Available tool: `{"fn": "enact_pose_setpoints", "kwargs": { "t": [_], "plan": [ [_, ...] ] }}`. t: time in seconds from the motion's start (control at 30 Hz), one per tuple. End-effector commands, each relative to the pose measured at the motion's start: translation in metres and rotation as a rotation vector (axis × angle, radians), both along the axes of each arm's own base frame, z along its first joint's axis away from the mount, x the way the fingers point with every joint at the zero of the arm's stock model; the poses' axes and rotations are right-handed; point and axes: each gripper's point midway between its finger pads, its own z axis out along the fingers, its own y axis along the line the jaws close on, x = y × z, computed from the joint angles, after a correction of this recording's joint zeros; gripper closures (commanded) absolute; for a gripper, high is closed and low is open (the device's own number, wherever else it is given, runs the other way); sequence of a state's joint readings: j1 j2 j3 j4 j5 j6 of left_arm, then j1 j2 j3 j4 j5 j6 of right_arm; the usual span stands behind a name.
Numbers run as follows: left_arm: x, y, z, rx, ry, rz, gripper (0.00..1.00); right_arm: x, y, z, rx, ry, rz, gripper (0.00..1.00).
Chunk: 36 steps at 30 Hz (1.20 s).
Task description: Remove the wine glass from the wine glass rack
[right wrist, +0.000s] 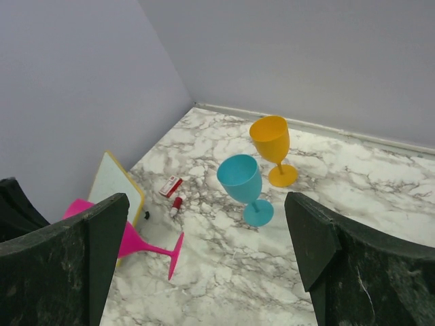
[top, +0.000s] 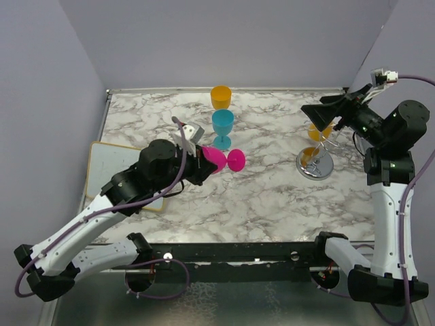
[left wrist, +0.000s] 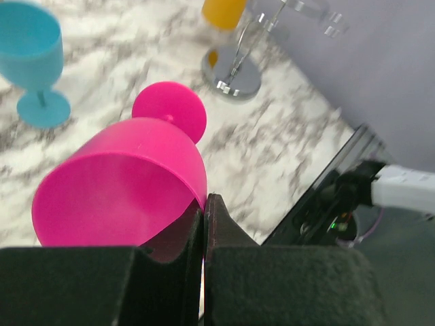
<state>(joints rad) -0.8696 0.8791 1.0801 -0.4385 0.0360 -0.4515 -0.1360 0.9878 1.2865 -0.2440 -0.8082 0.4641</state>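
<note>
The silver wine glass rack (top: 315,164) stands at the right of the marble table, with an orange wine glass (top: 321,131) hanging on its wire arms. Both show in the left wrist view: rack (left wrist: 234,75), orange glass (left wrist: 223,12). My right gripper (top: 319,112) is open and empty, just above and beside that hanging glass; its wrist view (right wrist: 207,217) shows neither rack nor that glass. My left gripper (top: 200,159) is shut on the rim of a pink wine glass (left wrist: 122,183), which is held tilted on its side above mid-table (top: 221,160).
A blue glass (top: 223,127) and a second orange glass (top: 221,97) stand upright at the back centre. A white board with a yellow edge (top: 109,163) lies at the left. A small red-and-white box (right wrist: 171,186) and a red marker (right wrist: 176,204) lie near it.
</note>
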Motion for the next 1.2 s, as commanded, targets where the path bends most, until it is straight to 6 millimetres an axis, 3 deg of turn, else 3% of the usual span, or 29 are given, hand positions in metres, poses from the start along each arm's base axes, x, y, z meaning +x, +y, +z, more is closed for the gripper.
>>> {"fn": "enact_pose_setpoints", "kwargs": {
  "t": [0.0, 0.2, 0.4, 0.6, 0.8, 0.93, 1.17],
  "plan": [
    [0.002, 0.011, -0.05, 0.25, 0.123, 0.01, 1.0, -0.007, 0.002, -0.008, -0.073, -0.042, -0.008, 0.0],
    [0.026, 0.016, -0.081, 0.52, 0.182, 0.05, 1.0, -0.018, 0.014, -0.008, -0.129, -0.106, 0.004, 0.0],
    [0.058, 0.008, -0.092, 0.699, 0.167, 0.106, 1.0, -0.024, 0.009, -0.007, -0.171, -0.153, -0.085, 0.0],
    [0.085, -0.017, -0.107, 0.786, 0.169, 0.102, 1.0, -0.028, 0.0, -0.005, -0.189, -0.19, -0.184, 0.0],
    [0.1, -0.039, -0.124, 0.828, 0.187, 0.073, 1.0, -0.037, -0.002, -0.002, -0.185, -0.222, -0.209, 0.0],
    [0.106, -0.047, -0.14, 0.883, 0.216, 0.055, 1.0, -0.04, -0.002, -0.001, -0.181, -0.233, -0.222, 0.0],
    [0.115, -0.053, -0.15, 0.914, 0.226, 0.054, 1.0, -0.045, -0.001, -0.001, -0.174, -0.251, -0.226, 0.0]
  ]
}}
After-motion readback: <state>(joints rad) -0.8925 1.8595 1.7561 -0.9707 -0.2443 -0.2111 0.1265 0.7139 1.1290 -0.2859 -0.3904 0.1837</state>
